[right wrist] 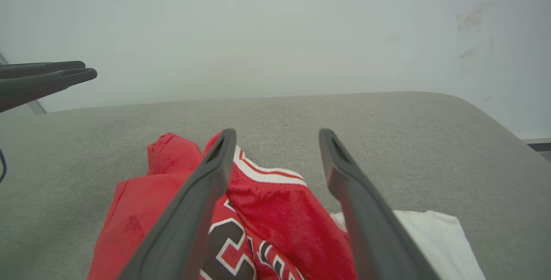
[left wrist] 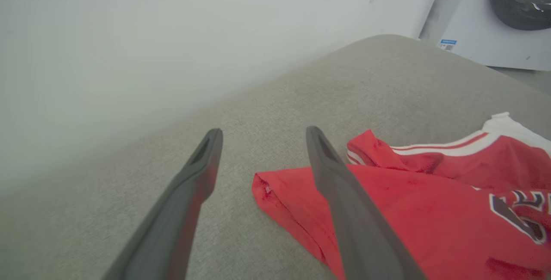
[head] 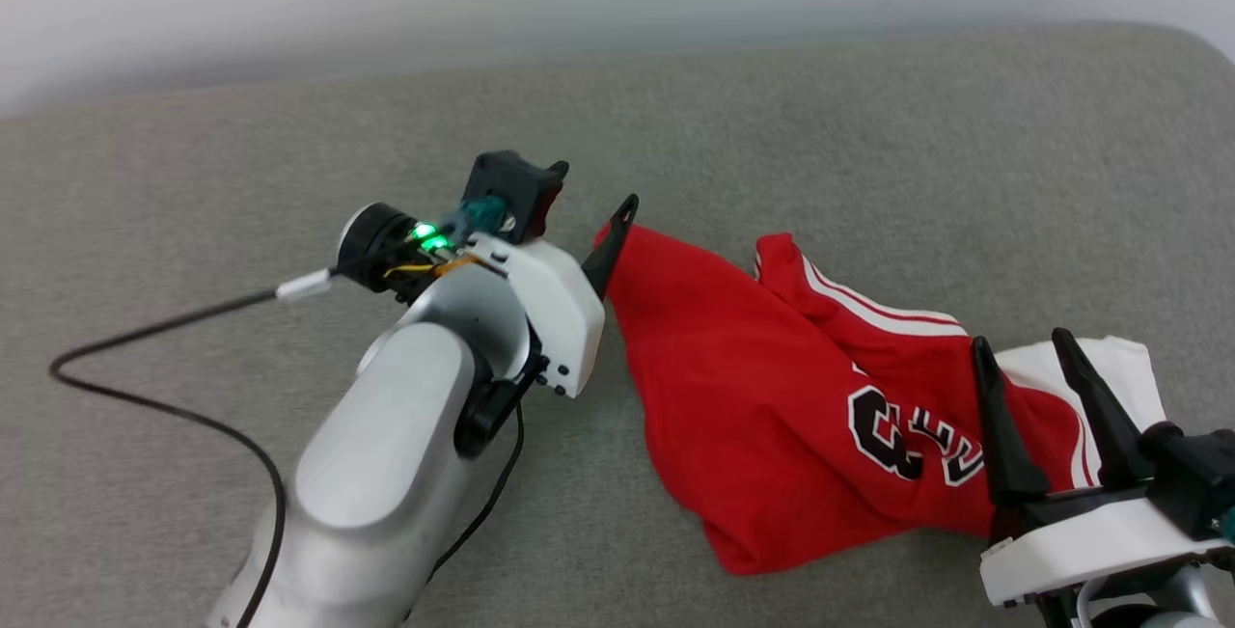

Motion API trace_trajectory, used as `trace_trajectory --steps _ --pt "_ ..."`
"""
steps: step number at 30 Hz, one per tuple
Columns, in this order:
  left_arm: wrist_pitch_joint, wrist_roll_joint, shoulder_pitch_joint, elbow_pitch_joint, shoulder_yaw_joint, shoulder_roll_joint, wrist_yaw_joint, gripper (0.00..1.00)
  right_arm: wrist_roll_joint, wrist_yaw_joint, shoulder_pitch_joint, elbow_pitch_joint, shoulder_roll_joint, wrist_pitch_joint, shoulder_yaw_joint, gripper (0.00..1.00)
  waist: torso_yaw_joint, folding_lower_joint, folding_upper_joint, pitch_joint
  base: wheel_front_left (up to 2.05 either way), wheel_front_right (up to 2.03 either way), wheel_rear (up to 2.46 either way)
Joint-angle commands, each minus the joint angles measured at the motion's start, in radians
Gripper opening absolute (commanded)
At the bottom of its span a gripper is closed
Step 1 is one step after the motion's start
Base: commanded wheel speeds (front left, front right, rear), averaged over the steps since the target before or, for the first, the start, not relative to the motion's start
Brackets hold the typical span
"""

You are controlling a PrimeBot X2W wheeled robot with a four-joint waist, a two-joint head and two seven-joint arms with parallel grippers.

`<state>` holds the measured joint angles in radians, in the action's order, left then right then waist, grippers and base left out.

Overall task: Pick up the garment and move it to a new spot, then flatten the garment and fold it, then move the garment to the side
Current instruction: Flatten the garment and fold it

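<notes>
**Two wrist views fill in what the head view misses**

From the left wrist we see a white appliance (left wrist: 486, 35) with a dark round door, beyond the grey padded surface (head: 868, 126). From the right wrist we see both fingers of the left gripper (right wrist: 82, 69) edge-on, raised above the padding. The garment (head: 772, 368) lies crumpled on that surface. Our left gripper, fingers spread, hangs over its red hem corner. Our right gripper (head: 1023, 346), equally spread, stands over the lettering and white sleeve.
</notes>
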<state>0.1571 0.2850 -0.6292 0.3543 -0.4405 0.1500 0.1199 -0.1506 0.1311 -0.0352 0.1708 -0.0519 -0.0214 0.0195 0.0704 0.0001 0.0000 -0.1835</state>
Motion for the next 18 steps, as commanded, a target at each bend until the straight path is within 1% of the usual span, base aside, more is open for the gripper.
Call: trace_trajectory --steps 1,4,7,12,15,16,17,18 --pt "0.059 0.023 -0.050 0.045 -0.035 0.002 0.008 1.00 -0.007 -0.001 0.020 -0.007 0.002 -0.007 -0.006 1.00 0.053 -0.0001 0.0000 -0.059 0.00 0.00 0.00" --pt "0.171 0.077 -0.113 0.120 -0.107 0.016 0.010 1.00 -0.017 -0.001 0.027 -0.020 0.003 -0.016 -0.015 1.00 0.076 -0.0001 0.0000 -0.084 0.00 0.00 0.00" --pt "0.271 0.146 -0.157 0.175 -0.206 0.046 0.011 1.00 -0.025 -0.001 0.034 -0.029 0.002 -0.024 -0.022 1.00 0.095 -0.0001 0.0000 -0.106 0.00 0.00 0.00" --pt "0.400 0.260 -0.198 0.238 -0.353 0.094 0.010 1.00 -0.037 -0.001 0.041 -0.046 0.003 -0.034 -0.027 1.00 0.116 -0.0001 0.0000 -0.133 0.00 0.00 0.00" --pt "0.475 0.330 -0.193 0.263 -0.444 0.115 0.011 1.00 -0.043 -0.001 0.045 -0.056 0.003 -0.042 -0.028 1.00 0.122 -0.0001 0.0000 -0.139 0.00 0.00 0.00" --pt "0.475 0.330 -0.193 0.263 -0.444 0.115 0.011 1.00 -0.043 -0.001 0.045 -0.056 0.003 -0.042 -0.028 1.00 0.122 -0.0001 0.0000 -0.139 0.00 0.00 0.00" --pt "0.500 0.353 -0.190 0.268 -0.472 0.119 0.012 1.00 -0.046 -0.001 0.047 -0.059 0.003 -0.042 -0.030 1.00 0.124 -0.0001 0.0000 -0.140 0.00 0.00 0.00" --pt "0.514 0.372 -0.194 0.269 -0.495 0.125 0.012 0.49 -0.048 -0.001 0.050 -0.061 0.003 -0.046 -0.030 1.00 0.125 -0.0001 0.0000 -0.142 0.00 0.00 0.00"
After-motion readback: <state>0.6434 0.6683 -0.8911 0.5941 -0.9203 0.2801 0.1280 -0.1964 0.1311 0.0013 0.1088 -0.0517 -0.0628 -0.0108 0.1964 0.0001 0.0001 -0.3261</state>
